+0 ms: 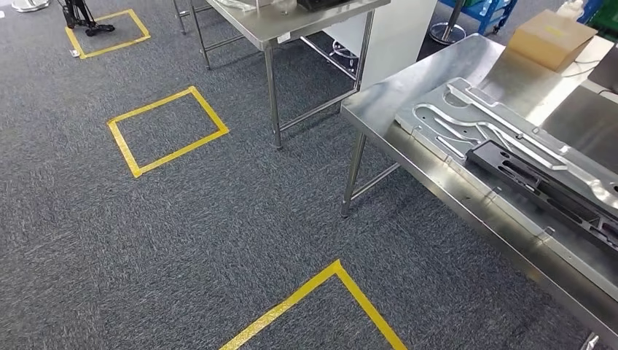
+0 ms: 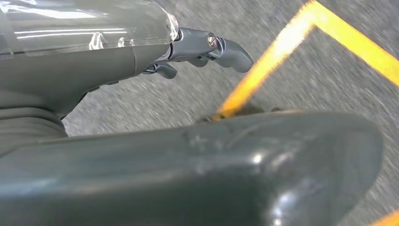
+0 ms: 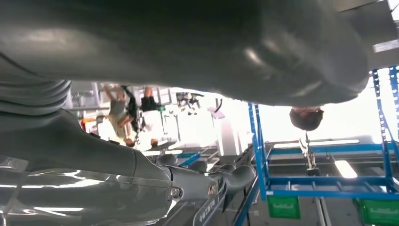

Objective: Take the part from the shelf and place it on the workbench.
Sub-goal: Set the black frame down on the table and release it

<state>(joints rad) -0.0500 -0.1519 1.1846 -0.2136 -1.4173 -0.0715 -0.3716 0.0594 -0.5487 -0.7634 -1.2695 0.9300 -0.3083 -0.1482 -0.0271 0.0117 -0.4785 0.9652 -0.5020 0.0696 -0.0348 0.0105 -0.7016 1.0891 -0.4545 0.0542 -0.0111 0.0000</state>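
Two flat parts, one silver metal plate [image 1: 503, 135] and one black bar [image 1: 543, 179], lie on the steel table [image 1: 437, 171]; left hand [image 2: 202, 49] and right hand [image 3: 207, 181] hold nothing, fingers loosely extended.

- Workbench [image 1: 466, 193] stands right of the taped floor squares [image 1: 167, 130].
- Machined plate [image 1: 466, 120] lies on the workbench; a bar part [image 1: 539, 179] rests on the plate.
- Cardboard box [image 1: 550, 38] sits at the workbench's far end.
- Second table [image 1: 291, 25] stands behind the workbench.

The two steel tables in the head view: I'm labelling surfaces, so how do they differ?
The near table carries a large machined metal plate, a black part and a cardboard box; the far table shows far less of its top. The near table runs off the right edge; the far table stands beyond it. Both are bare steel on thin legs.
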